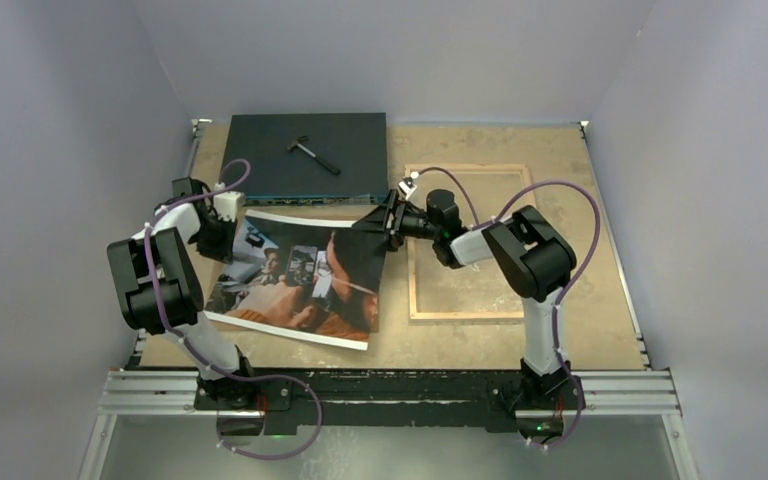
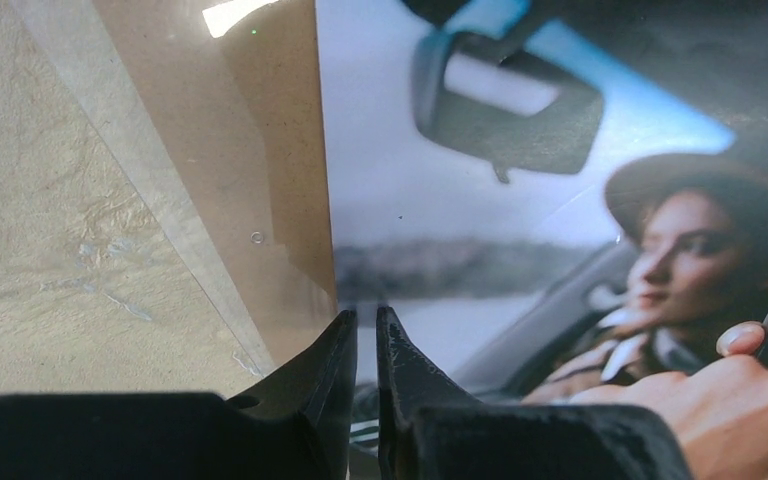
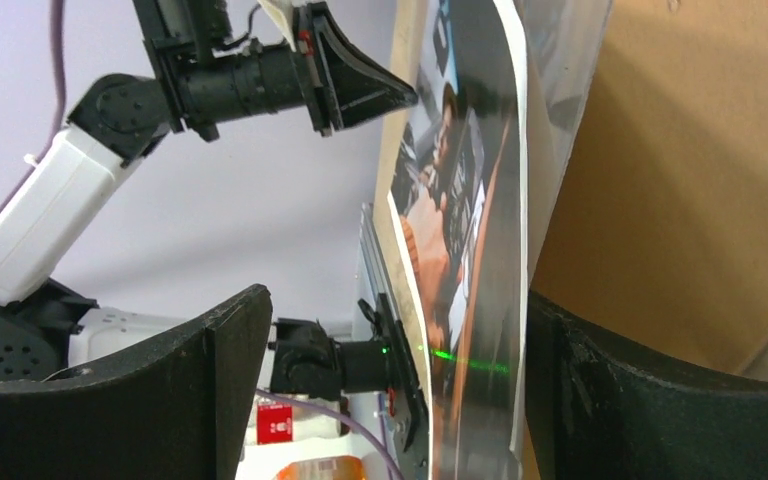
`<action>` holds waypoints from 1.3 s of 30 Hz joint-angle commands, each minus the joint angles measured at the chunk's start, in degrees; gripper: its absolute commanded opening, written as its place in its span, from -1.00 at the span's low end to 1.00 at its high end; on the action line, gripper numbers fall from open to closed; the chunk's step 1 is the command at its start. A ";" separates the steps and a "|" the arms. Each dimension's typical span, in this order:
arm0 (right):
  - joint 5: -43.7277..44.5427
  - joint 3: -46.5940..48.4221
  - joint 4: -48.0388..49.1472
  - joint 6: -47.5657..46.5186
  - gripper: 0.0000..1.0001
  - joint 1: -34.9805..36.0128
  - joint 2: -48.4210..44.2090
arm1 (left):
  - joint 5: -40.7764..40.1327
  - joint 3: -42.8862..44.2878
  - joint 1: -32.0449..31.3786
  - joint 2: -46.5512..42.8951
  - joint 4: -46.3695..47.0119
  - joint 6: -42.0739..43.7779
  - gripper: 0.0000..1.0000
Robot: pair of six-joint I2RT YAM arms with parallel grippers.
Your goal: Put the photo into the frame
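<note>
The photo (image 1: 300,280), a glossy print with a thin white border, lies left of centre. At the middle of its left side, my left gripper (image 1: 226,232) has its jaws pinched to a thin gap on the print's edge (image 2: 560,250). In the left wrist view the fingertips (image 2: 390,335) meet at that edge. My right gripper (image 1: 386,222) is at the far right corner, open wide. The print (image 3: 465,250) stands edge-on between its fingers (image 3: 600,400), close to the right one. The frame (image 1: 412,275), with thin light wood rails, lies flat to the right of the photo.
A dark flat box (image 1: 260,150) sits at the back left with a small hammer (image 1: 312,153) on it. A brown backing board (image 3: 680,180) and a clear sheet (image 2: 160,180) lie under the photo. Walls enclose the table on three sides.
</note>
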 commanded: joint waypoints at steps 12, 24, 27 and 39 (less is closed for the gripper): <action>0.13 11.85 13.19 7.15 0.88 0.17 7.75 | -4.37 -5.94 -3.87 1.72 6.04 1.80 -0.84; -3.19 14.25 17.72 10.68 0.50 -1.99 7.19 | -5.52 -5.39 -3.89 1.93 6.28 2.10 -0.85; -2.61 14.56 20.25 12.99 0.19 -1.98 8.75 | -5.29 -5.00 -3.86 0.96 5.97 2.14 -0.85; -3.88 15.10 12.76 9.09 0.05 -2.26 8.10 | -1.47 2.06 -3.85 -0.40 0.88 1.05 -0.87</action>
